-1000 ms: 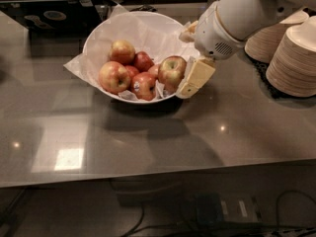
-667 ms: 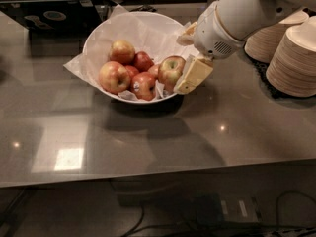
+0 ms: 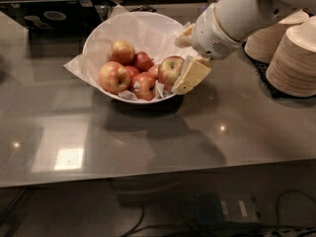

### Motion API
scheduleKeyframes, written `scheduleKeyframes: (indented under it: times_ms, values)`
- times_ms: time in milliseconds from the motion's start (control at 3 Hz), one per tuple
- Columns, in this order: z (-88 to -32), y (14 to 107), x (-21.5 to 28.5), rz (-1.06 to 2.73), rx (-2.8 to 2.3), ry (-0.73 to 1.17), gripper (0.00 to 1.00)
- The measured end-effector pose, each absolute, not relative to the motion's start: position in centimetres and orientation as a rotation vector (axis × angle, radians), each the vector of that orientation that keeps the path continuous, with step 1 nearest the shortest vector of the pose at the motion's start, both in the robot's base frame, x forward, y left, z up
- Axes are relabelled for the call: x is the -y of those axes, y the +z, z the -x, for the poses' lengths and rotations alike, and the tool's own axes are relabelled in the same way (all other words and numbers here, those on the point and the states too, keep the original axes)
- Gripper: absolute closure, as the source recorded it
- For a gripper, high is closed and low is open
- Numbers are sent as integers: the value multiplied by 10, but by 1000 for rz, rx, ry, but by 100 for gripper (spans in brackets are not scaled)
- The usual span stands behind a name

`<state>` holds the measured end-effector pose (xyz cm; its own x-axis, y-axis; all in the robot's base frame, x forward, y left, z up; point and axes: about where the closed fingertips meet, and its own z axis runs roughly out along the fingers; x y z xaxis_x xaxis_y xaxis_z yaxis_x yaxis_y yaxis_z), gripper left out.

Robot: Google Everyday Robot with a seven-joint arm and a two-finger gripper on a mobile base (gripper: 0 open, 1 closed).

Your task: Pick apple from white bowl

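Grey counter (image 3: pixel 207 132) runs across the whole view. White arm (image 3: pixel 247 11) comes in from the far right and angles down to the bowl's right rim. Two stacks of beige plates (image 3: pixel 296 58) sit on the right, behind the arm. White bowl (image 3: pixel 91 43) is far-centre on the counter, with its paper liner (image 3: pixel 74 65) sticking out past the left rim. Gripper (image 3: pixel 186 53) is at the bowl's right edge with its fingers apart: the near finger (image 3: pixel 191 75) hangs over the rim and the far one is up by the liner's far right edge. The apple (image 3: pixel 170 70) is in the bowl's right side, just left of the near finger; contact unclear, not clamped. Left of it, a dark-red stickered apple (image 3: pixel 143 85) and a yellow-orange one (image 3: pixel 113 76).
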<state>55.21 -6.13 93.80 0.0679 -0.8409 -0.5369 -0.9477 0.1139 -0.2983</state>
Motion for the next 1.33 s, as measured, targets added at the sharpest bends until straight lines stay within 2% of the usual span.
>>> scheduleKeyframes:
  times_ms: [1000, 1333]
  values:
    - [-555, 928, 60, 1730, -1794, 286, 34]
    - [-557, 925, 59, 1726, -1797, 307, 34]
